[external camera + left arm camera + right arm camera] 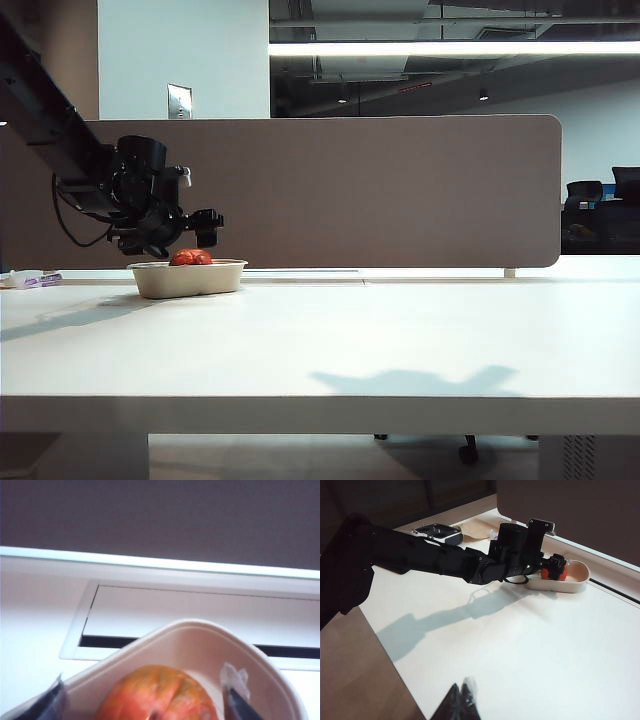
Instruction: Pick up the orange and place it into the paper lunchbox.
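Your orange (190, 257) sits inside the paper lunchbox (189, 279) at the left of the exterior view, on the white table (350, 340). Your left gripper (145, 700) hangs over it, fingers apart on either side. Your right gripper (460, 700) shows pressed-together tips, well apart.

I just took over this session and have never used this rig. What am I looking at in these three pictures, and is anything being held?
It is a two-armed table robot. The exterior view looks across the white table. The left pincer hangs over the shallow beige paper-pulp lunchbox, where the round reddish-orange fruit already lies. The left wrist camera shows that orange between two fingertips spread beside it; whether they touch it is unclear. The right wrist camera watches from afar; the right pincer looks shut and holds nothing.
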Tool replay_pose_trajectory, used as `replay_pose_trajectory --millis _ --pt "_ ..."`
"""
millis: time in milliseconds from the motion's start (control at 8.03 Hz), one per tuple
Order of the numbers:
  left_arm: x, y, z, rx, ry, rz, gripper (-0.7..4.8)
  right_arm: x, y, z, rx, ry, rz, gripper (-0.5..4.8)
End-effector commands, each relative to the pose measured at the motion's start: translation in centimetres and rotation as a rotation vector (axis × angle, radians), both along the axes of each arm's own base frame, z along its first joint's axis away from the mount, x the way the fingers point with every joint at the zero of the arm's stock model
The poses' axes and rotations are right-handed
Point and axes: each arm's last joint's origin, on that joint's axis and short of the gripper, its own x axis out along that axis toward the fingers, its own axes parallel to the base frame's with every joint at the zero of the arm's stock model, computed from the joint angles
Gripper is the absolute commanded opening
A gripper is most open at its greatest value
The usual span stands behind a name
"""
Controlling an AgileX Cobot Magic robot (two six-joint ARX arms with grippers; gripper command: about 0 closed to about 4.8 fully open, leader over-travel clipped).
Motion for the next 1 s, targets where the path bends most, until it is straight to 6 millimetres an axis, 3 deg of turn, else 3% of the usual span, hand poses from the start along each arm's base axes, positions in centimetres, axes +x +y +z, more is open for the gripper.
replay_pose_trajectory --millis 125,249,374,498,623,748,872,997 --pt "-3.6 0.3 10.8 0.006 0.073 -0.018 -0.04 0.1 -0.2 0.5 0.019 -0.033 -0.039 -0.05" --pt "-4.8 0.3 12.4 0.019 0.136 -0.065 -0.06 0.1 -0.2 0.6 0.018 -0.036 -0.051 -0.06" --pt "-8.0 0.4 15.9 0.046 0.252 -0.165 -0.06 0.4 -0.4 0.6 0.015 -0.049 -0.096 -0.05" --pt "-10.0 0.4 17.9 0.065 0.295 -0.214 -0.06 0.5 -0.6 0.6 0.013 -0.052 -0.115 -0.05" --pt "-11.0 0.5 18.8 0.073 0.300 -0.217 -0.06 0.6 -0.7 0.6 0.011 -0.050 -0.123 -0.05" --pt "-16.6 1.0 20.1 0.065 0.287 -0.216 -0.06 0.4 -0.8 0.7 0.016 -0.054 -0.124 -0.06" --pt "-22.8 0.6 17.9 0.067 0.219 -0.240 -0.06 0.3 -0.9 0.8 0.013 -0.056 -0.123 -0.05" --pt "-26.4 0.5 15.9 0.066 0.152 -0.256 -0.06 0.3 -1.0 0.7 0.005 -0.051 -0.125 -0.05"
